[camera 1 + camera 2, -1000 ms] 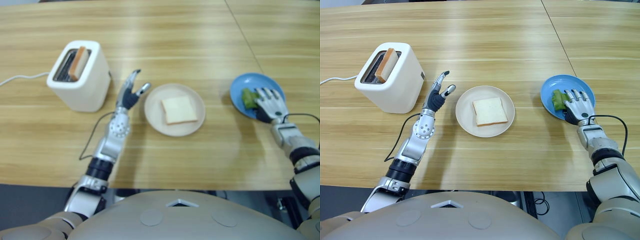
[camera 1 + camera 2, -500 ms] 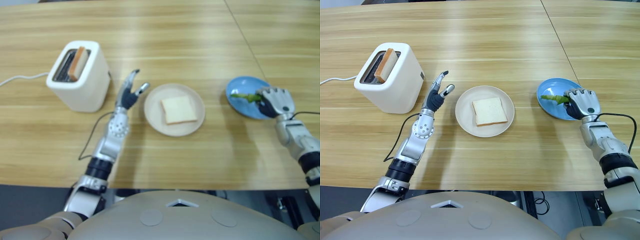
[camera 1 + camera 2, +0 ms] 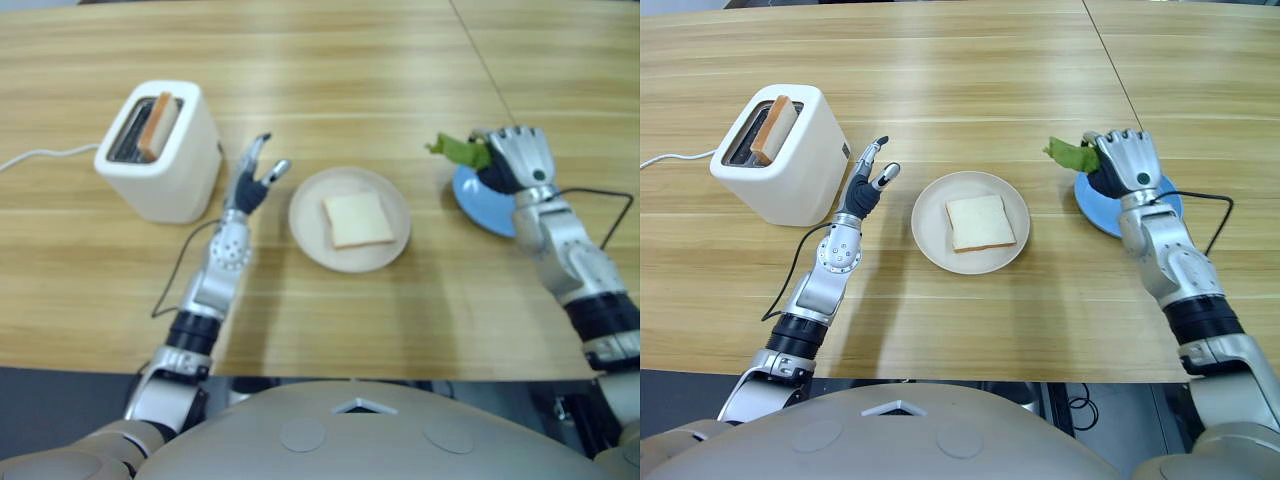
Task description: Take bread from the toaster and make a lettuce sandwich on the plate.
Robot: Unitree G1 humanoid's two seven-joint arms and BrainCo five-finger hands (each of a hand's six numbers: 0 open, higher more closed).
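Lettuce [image 3: 1070,153] hangs pinched in the robot's right hand [image 3: 1123,160], just above the blue plate's [image 3: 1098,212] rim, at two o'clock from the cream plate [image 3: 940,250] where one bread slice [image 3: 980,222] lies flat. The left hand [image 3: 866,180], fingers spread and empty, rests at that plate's nine o'clock beside the toaster [image 3: 790,170], a second slice [image 3: 773,128] upright in its slot. Gripped seemingly by one end, the leaf could slip free or land half off the bread if swung across quickly.
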